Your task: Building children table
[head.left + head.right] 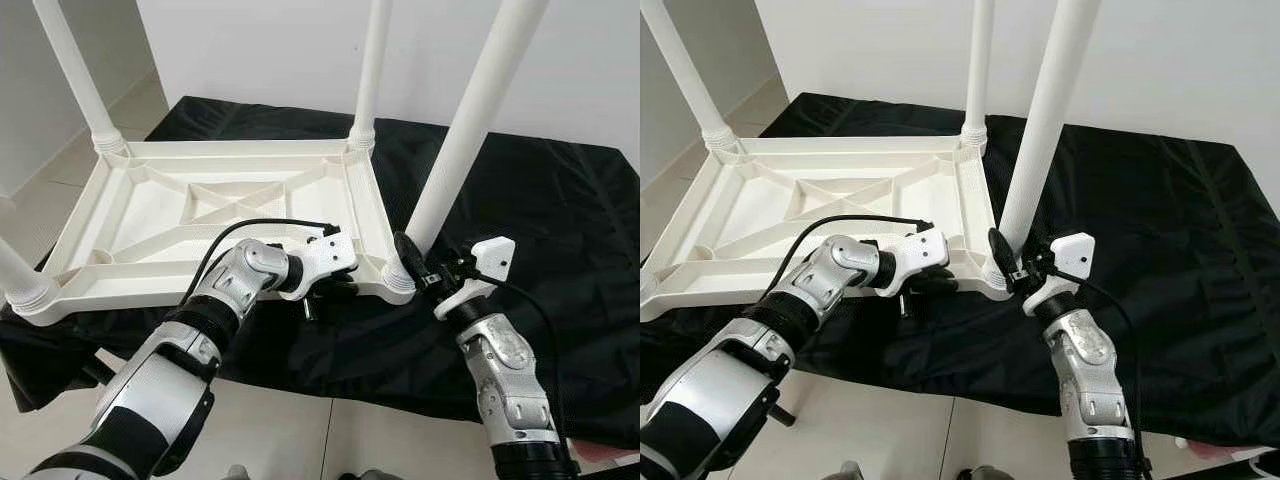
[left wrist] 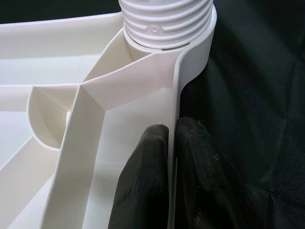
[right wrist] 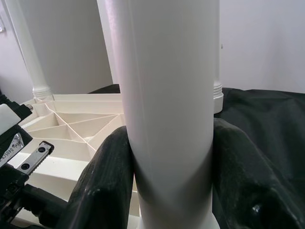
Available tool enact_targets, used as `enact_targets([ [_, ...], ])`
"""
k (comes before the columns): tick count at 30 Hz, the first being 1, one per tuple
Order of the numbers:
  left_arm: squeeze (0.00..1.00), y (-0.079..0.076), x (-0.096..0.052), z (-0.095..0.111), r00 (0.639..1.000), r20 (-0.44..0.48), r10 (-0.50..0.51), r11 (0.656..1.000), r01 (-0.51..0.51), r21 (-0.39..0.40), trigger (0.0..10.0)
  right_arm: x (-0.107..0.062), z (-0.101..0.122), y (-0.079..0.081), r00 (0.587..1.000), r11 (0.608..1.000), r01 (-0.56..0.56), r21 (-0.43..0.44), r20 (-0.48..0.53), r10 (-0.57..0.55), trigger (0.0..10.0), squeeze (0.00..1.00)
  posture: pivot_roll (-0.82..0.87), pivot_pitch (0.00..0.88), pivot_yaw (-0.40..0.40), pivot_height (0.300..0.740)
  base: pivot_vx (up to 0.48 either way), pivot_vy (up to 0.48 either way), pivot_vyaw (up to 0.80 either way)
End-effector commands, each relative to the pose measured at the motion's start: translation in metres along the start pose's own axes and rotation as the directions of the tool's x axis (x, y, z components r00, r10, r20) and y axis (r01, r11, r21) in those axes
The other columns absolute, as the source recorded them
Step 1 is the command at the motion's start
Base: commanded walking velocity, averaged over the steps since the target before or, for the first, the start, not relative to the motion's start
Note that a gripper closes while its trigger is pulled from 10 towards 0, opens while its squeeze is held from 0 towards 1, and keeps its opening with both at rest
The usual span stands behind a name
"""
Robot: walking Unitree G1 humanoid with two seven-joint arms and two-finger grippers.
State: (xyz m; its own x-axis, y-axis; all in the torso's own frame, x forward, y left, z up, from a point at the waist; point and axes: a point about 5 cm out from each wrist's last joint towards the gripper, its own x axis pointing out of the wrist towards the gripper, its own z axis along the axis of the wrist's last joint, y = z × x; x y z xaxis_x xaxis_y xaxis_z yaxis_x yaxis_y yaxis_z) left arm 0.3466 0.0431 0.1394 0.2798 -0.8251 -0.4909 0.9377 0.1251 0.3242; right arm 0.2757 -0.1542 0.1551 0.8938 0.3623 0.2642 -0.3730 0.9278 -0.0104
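White plastic tabletop (image 1: 200, 205) inverted on black cloth (image 1: 560, 220); left gripper (image 1: 335, 290) pinches its rim; right gripper (image 1: 415, 262) clamps the near-right leg (image 1: 470, 120).

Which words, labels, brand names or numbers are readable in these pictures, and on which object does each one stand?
None can be read.
Small embossed marks on the threaded end of the white plastic table leg: too small to read.
Faint print on the silver metal bracket: blurred, unreadable.
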Motion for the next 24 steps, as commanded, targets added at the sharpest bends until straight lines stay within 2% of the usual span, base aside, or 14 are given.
enact_targets([
  [1, 0.00, 0.0085, -0.0031, 0.0098, 0.999, 0.021, 0.050, 0.998, -0.051, 0.023, 10.0, -0.0001, -0.0124, 0.0164, 0.997, 0.998, -0.044, 0.042, -0.057, 0.046, 10.0, 0.00, -0.07, 0.031, -0.012, 0.740, 0.000, 0.000, 0.00],
  [14, 0.00, 0.0089, -0.0041, 0.0100, 0.999, 0.022, 0.047, 0.999, -0.048, 0.024, 10.0, -0.0025, -0.0086, 0.0157, 0.996, 0.997, 0.081, 0.008, -0.042, -0.080, 10.0, 0.00, -0.07, 0.038, -0.007, 0.740, 0.000, 0.000, 0.00],
  [24, 0.00, 0.0096, -0.0053, 0.0099, 0.999, 0.018, 0.043, 0.999, -0.044, 0.028, 10.0, -0.0033, -0.0058, 0.0201, 0.983, 0.982, 0.179, -0.057, -0.034, -0.181, 10.0, 0.00, -0.07, 0.044, 0.001, 0.740, 0.000, 0.000, 0.00],
])
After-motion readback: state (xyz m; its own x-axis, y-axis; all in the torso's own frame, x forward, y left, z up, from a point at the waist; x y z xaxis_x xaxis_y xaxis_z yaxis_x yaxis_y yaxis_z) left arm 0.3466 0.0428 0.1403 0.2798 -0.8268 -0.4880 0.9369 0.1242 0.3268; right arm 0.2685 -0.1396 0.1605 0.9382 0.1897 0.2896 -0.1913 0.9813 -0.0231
